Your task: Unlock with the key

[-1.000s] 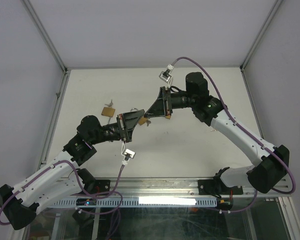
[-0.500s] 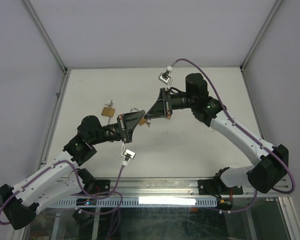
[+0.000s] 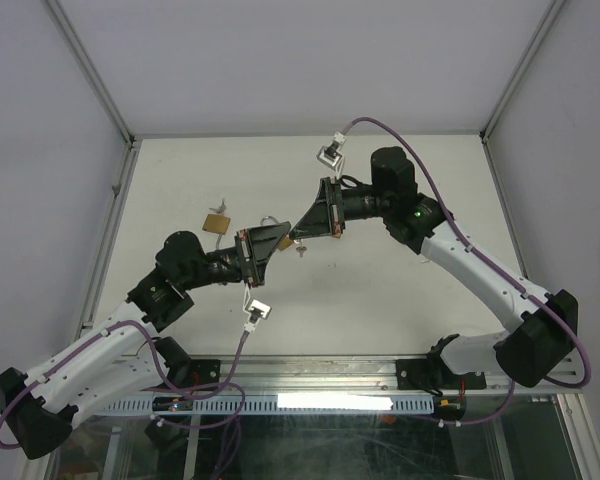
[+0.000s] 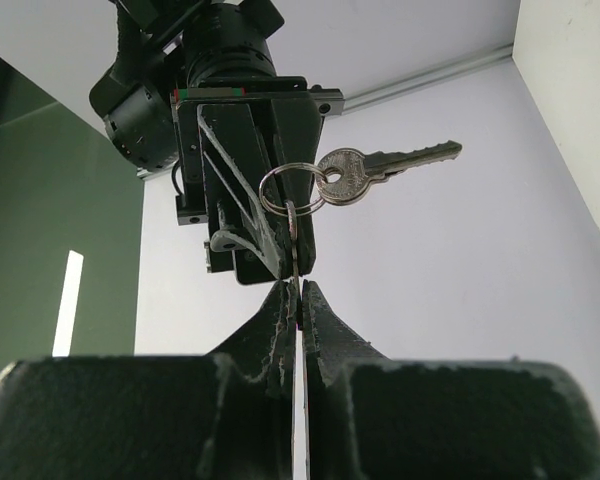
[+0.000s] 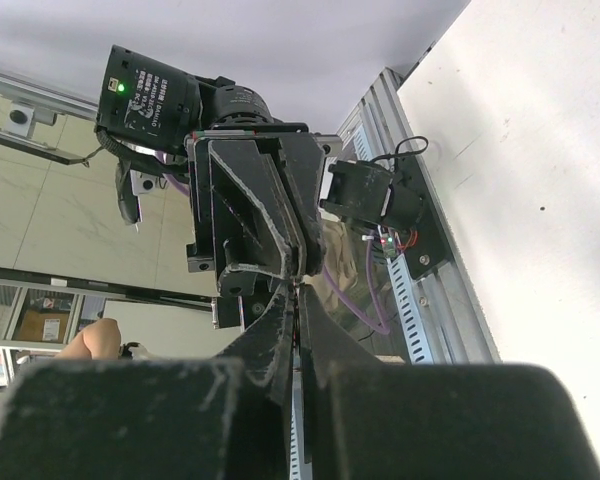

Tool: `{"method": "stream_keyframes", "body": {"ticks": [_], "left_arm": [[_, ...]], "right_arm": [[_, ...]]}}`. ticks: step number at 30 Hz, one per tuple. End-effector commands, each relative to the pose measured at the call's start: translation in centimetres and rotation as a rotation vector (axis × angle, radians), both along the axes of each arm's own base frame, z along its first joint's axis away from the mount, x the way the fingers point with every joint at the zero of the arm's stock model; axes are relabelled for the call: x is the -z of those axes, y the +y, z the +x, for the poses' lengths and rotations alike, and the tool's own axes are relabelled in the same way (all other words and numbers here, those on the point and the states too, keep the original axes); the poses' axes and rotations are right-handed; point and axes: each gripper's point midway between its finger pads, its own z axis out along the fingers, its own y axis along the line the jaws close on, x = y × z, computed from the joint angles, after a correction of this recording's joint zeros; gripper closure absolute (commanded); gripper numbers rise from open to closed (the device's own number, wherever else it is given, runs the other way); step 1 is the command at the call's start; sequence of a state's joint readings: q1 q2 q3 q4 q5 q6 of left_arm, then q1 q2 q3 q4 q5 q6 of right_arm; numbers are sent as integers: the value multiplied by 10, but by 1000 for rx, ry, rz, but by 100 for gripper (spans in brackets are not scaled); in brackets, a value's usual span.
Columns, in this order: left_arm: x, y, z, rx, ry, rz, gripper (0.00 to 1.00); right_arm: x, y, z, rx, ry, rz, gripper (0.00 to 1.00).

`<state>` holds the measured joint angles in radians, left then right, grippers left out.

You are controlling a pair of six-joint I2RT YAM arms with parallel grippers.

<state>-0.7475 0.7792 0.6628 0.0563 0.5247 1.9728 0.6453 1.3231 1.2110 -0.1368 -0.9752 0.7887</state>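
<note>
A boxy brass padlock [image 3: 216,222] with a curved steel shackle lies on the matte white desk [image 3: 380,290], left of both grippers. The left gripper [image 4: 297,290] has its ribbed black jaws clamped on a thin flat key blade [image 4: 296,262], seen edge-on and upright. The blade's wire ring [image 4: 292,190] carries a silver toothed key [image 4: 380,165], roughly level with its tip pointing right. The right gripper [image 5: 298,295] has its jaws pressed together; what lies between them is unclear.

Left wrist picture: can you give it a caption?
Left fingers pinch a thin metal piece; a silver key dangles from its ring.
</note>
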Motion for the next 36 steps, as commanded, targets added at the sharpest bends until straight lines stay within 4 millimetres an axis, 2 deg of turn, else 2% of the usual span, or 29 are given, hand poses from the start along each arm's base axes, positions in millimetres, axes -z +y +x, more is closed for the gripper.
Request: {"method": "stream_keyframes", "body": {"ticks": [1, 2, 4, 5, 6, 8, 10, 14, 15, 18, 19, 21, 22, 25, 26, 28, 29, 31, 33, 36], "left_arm": [[-13, 0, 1, -8, -28, -24, 100], [-12, 0, 4, -21, -23, -21, 93], [-8, 1, 11, -53, 13, -27, 49], [-7, 3, 14, -69, 37, -36, 34], [-4, 4, 16, -79, 68, -43, 21], [6, 9, 23, -121, 149, -36, 2], [21, 13, 26, -154, 276, -13, 1], [55, 13, 22, -206, 755, 18, 1], [56, 11, 18, -213, 877, 24, 1], [94, 4, -4, -230, 1248, 163, 1], [107, 5, -11, -240, 1341, 223, 1], [120, 9, -13, -231, 1463, 287, 1], [117, 7, -11, -190, 1516, 276, 1], [79, 1, -1, -55, 1559, 163, 2], [65, -6, -2, -12, 1603, 126, 7], [38, -20, -6, 66, 1756, 64, 28], [27, -25, -15, 123, 1851, 76, 30], [12, -28, -35, 241, 2003, 141, 24], [8, -27, -50, 316, 2057, 196, 20], [7, -39, -52, 283, 2030, 165, 23]], "right_arm": [[-22, -7, -13, -21, -79, 31, 100], [-21, -8, -12, -16, -84, 25, 100], [-21, -10, -11, 3, -108, 14, 100], [-19, -12, -11, 12, -120, 1, 100], [-15, -15, -10, 27, -124, -24, 100], [-11, -24, -8, 43, -154, -58, 100], [-9, -33, -8, 50, -177, -83, 100], [1, -49, -4, 75, -259, -177, 100], [5, -53, -2, 84, -284, -208, 100], [15, -63, -1, 88, -348, -273, 100], [17, -66, -1, 86, -364, -288, 100], [21, -70, -2, 75, -396, -311, 100], [21, -72, -2, 78, -410, -317, 100], [18, -72, -3, 74, -430, -303, 100], [17, -71, -4, 69, -438, -292, 100], [10, -68, -5, 61, -462, -258, 100], [6, -67, -6, 58, -476, -243, 100], [-2, -67, -7, 60, -503, -222, 100], [-8, -66, -8, 63, -517, -206, 100], [-11, -61, -7, 62, -523, -190, 100]]}}
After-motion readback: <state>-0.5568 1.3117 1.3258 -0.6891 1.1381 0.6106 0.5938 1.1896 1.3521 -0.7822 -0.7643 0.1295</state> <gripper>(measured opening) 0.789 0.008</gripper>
